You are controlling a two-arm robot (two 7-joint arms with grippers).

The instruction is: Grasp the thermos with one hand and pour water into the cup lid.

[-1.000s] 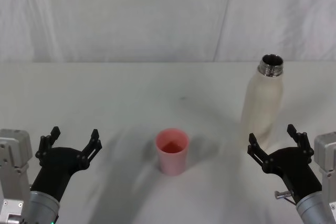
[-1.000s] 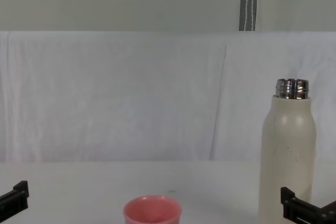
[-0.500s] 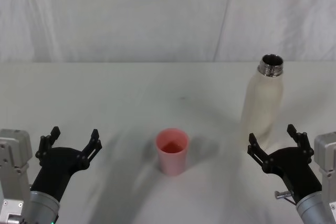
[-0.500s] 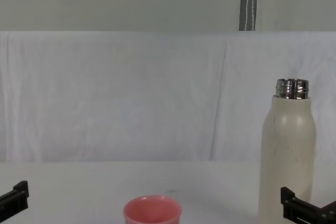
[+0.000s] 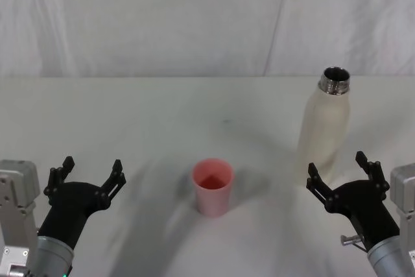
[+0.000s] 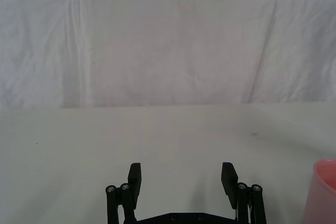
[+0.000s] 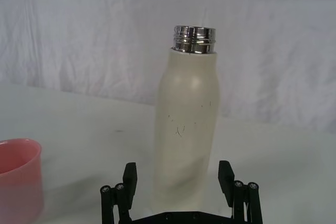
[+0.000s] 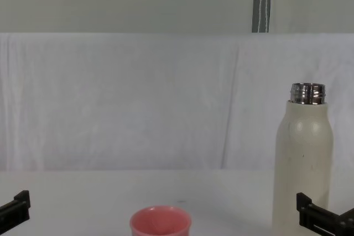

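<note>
The cream-white thermos [image 5: 323, 128] [image 7: 187, 124] [image 8: 302, 164] stands upright on the table at the right, its steel neck uncapped. The pink cup lid [image 5: 212, 187] [image 8: 160, 223] [image 7: 17, 177] [image 6: 321, 190] sits upright at the table's middle. My right gripper [image 5: 342, 174] [image 7: 178, 178] is open just in front of the thermos base, apart from it. My left gripper [image 5: 89, 172] [image 6: 181, 179] is open at the near left, nothing between its fingers.
A white cloth hangs behind the table [image 5: 162, 115] as a backdrop [image 5: 194, 17]. A grey pole [image 8: 261, 1] rises behind the backdrop. Bare table lies between the cup lid and both grippers.
The right gripper has risen very slightly; nothing else has moved.
</note>
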